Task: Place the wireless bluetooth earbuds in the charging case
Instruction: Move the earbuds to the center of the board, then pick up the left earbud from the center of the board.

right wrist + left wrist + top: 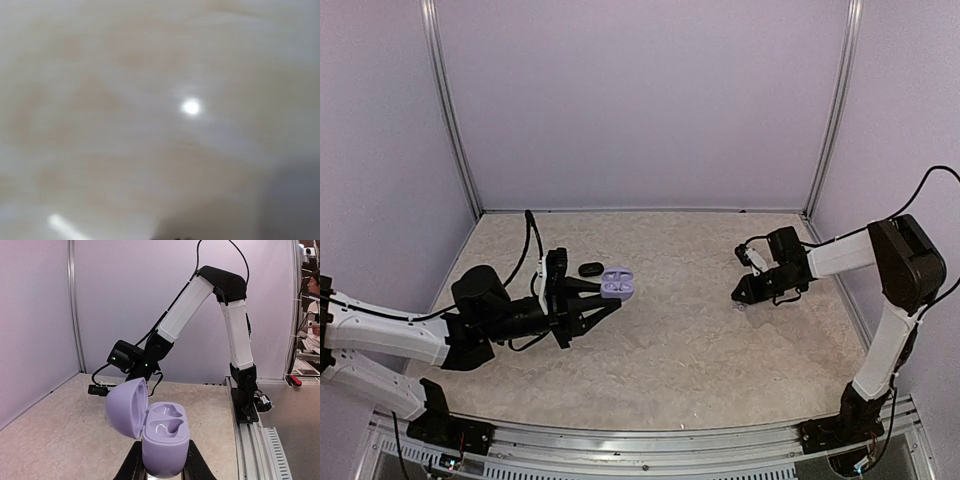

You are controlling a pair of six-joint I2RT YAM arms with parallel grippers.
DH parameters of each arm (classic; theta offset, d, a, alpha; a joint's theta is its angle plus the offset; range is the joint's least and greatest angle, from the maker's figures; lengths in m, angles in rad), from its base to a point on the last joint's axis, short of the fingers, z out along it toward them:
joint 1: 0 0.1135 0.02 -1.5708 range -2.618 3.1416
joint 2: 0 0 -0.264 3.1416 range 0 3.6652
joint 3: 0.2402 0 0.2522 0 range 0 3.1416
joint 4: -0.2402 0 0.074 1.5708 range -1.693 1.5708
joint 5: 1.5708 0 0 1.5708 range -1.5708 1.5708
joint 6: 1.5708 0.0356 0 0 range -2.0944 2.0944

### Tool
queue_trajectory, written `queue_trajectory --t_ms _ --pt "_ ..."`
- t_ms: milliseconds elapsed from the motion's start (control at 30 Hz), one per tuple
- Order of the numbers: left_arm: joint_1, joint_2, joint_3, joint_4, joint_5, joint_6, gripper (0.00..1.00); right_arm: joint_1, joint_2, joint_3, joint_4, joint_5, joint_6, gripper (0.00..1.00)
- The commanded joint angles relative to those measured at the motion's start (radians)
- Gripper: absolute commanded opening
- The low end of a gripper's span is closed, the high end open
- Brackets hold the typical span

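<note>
Your left gripper (600,299) pinches the lavender charging case (162,442) between its fingertips, lid (125,407) open, empty sockets (167,422) presented for loading. Your right gripper (741,295) noses down at the table (670,345). I cannot tell how its jaws stand, but there is a small earbud-like piece at their tips.

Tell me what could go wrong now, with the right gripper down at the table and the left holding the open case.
The right wrist view is pure blur, so whether the right gripper has an earbud is unclear; it might pinch nothing or flick one away. The left gripper holds the lavender case by its base only; pressing a bud in could tilt it.
</note>
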Motion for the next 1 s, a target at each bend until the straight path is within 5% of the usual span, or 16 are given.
queue_trajectory --t_ms 0,267,400,700,967 --pt "0.007 -0.024 -0.007 0.028 -0.003 0.0 0.0 0.102 0.047 0.031 -0.052 -0.137 -0.068 0.13" --pt "0.007 -0.028 0.0 0.011 -0.003 -0.001 0.0 0.235 0.017 0.037 -0.071 -0.266 -0.162 0.13" --pt "0.007 -0.023 0.003 0.013 0.004 -0.001 0.0 0.259 -0.056 0.022 -0.033 -0.323 -0.186 0.23" --pt "0.007 -0.021 -0.005 0.015 -0.002 -0.001 0.0 0.26 -0.214 -0.045 -0.026 -0.008 -0.031 0.32" --pt "0.0 -0.008 0.001 -0.007 -0.01 0.026 0.0 0.278 -0.248 -0.156 -0.009 0.024 0.11 0.32"
